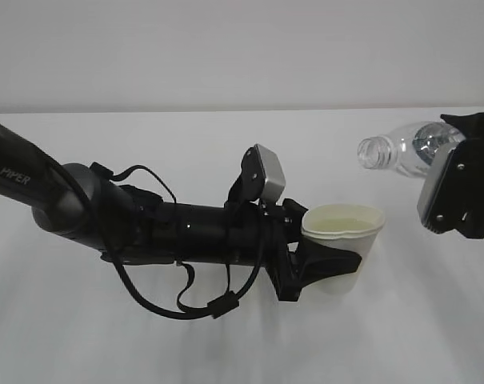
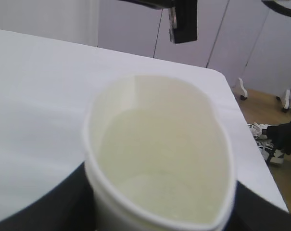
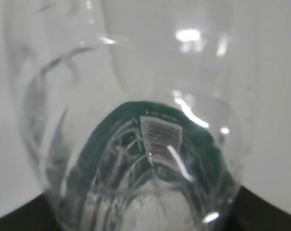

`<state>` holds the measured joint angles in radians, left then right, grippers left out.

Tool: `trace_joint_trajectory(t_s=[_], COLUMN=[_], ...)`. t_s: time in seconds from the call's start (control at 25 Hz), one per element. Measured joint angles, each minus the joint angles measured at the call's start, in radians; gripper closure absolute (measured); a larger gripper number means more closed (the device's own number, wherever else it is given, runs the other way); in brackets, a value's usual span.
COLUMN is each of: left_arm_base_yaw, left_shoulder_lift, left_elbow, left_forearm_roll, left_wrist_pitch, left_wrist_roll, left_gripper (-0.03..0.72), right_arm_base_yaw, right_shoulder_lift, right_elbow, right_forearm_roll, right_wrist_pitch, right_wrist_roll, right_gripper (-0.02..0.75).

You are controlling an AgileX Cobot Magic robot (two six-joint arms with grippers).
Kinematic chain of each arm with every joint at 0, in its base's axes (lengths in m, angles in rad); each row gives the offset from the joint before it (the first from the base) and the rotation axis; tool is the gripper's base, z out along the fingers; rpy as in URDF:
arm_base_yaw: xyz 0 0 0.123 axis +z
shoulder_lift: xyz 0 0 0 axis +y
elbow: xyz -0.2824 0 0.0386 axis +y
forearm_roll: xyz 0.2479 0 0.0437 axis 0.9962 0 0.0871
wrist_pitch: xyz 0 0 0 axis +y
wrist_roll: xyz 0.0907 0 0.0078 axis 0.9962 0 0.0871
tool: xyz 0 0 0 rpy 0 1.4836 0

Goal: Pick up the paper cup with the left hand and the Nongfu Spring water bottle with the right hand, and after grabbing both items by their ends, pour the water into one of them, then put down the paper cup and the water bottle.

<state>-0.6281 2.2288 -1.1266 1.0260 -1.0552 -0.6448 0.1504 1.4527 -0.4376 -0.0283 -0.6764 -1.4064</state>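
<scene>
The left claw [image 1: 326,268] holds the paper cup [image 1: 343,248], squeezed, upright just above the tabletop [image 1: 186,344]. The right claw [image 1: 458,188] grips the Nongfu Spring water bottle [image 1: 402,150], tilted with its open neck toward the cup. The pouring step seems to be in hand; next, the neck must come over the rim.

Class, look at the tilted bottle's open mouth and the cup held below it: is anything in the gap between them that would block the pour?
Nothing visible does. The Nongfu Spring water bottle has no cap, and only bare table shows between its mouth and the open rim of the paper cup.
</scene>
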Motion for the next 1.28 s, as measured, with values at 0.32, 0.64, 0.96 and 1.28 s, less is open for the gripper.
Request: trace_joint_trajectory(t_s=[0.32, 0.64, 0.96, 1.28], left_arm_base_yaw=[0.0, 0.0, 0.0, 0.0], left_shoulder_lift=[0.0, 0.0, 0.0, 0.0], left_elbow=[0.0, 0.0, 0.0, 0.0], left_forearm_roll=[-0.062, -0.083, -0.102, -0.108], left_wrist_pitch=[0.0, 0.0, 0.0, 0.0], left_wrist_roll=[0.0, 0.0, 0.0, 0.0], left_gripper=[0.279, 0.279, 0.279, 0.279], right_arm_base_yaw=[0.0, 0.0, 0.0, 0.0], right_shoulder_lift=[0.0, 0.0, 0.0, 0.0], right_elbow=[0.014, 0.032, 0.033, 0.033], right_forearm_roll=[0.028, 0.028, 0.028, 0.028], right_wrist_pitch=[-0.11, -0.224, -0.245, -0.313], right_wrist_roll=[0.14, 0.295, 0.531, 0.826], right_gripper=[0.335, 0.335, 0.335, 0.335])
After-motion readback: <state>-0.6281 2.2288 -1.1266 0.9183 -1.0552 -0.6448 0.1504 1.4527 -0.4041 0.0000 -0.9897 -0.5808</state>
